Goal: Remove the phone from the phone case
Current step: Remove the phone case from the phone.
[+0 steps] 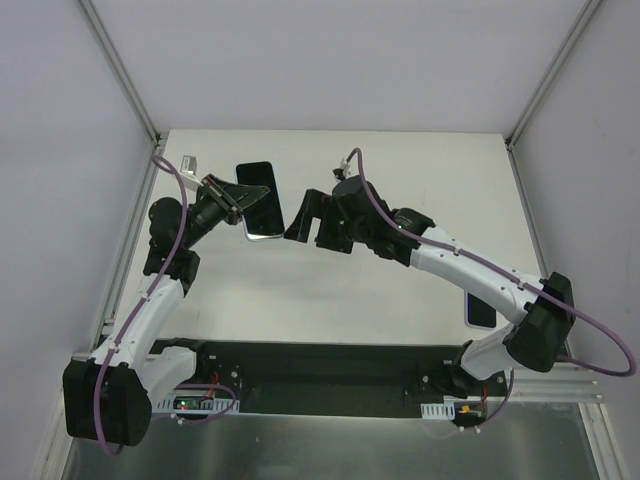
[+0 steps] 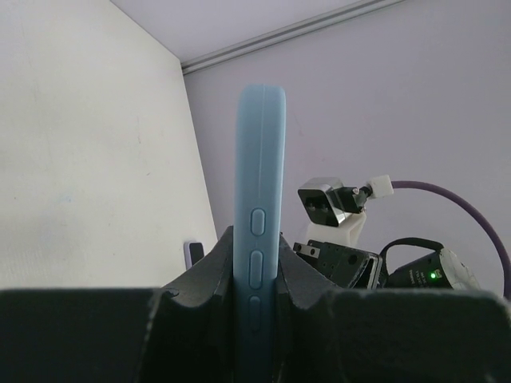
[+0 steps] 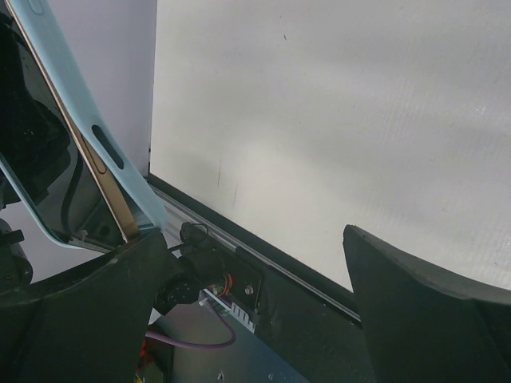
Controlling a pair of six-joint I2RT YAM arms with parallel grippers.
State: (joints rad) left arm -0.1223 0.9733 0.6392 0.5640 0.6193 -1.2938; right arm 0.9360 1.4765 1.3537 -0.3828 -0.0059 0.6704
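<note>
Two black fingers [image 2: 200,279] of the left gripper [image 2: 255,275] fill the bottom of the left wrist view. They are clenched on one light blue phone case [image 2: 259,159], which stands upright and edge-on between them. Three oval button bumps show on that edge.

The right wrist view gives the other side. The right gripper [image 3: 251,239] has its jaws spread wide with nothing between them. The case [image 3: 120,163] sits at the upper left, just beside its left finger [image 3: 80,319]; whether they touch I cannot tell. This view shows the phone [image 3: 40,144], with its dark screen and gold rim seated in the blue shell.

From above, two arms meet over the far half of the white table [image 1: 420,170]. The left gripper [image 1: 243,203] holds the cased phone [image 1: 265,215] in the air, screen up and slightly tilted. The right gripper [image 1: 312,218] is close on its right side.

Only the top view shows the rest:
- One pale-edged device [image 1: 480,312] is half hidden under the right arm, near the table's right edge.
- One small grey piece [image 1: 190,162] sits on the left gripper's wrist.

The left wrist view shows one camera block [image 2: 323,203] with a purple cable behind the case.
</note>
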